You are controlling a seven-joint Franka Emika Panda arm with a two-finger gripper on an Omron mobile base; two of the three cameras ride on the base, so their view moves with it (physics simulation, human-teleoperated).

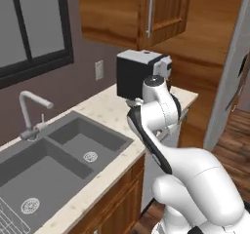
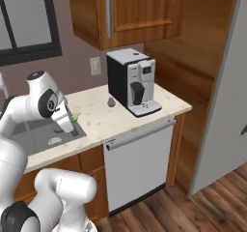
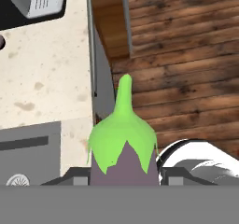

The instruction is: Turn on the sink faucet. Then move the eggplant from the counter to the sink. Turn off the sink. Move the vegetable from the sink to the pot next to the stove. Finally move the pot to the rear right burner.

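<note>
Item: eggplant [image 3: 123,143], purple body w/ green cap and curved stem. Location: clamped in gripper [image 3: 124,178], carried above the floor, near counter [image 2: 125,117].

Tool state: jaws closed on the eggplant body, just below the cap; stem points away from hand.

Handling (est.): light-to-moderate weight, firm but slightly yielding, smooth glossy skin, prob. slippery when wet. Best hold at mid-body; stem too thin.

Fixtures: sink is matte grey, double basin, round metal drains. Faucet [image 1: 33,113] is angular grey metal at far left. Counter is pale speckled stone. Coffee machine [image 2: 131,81] is a black/silver box, far right. Wood cabinets [image 2: 125,11] and plank floor [image 3: 186,55].
</note>
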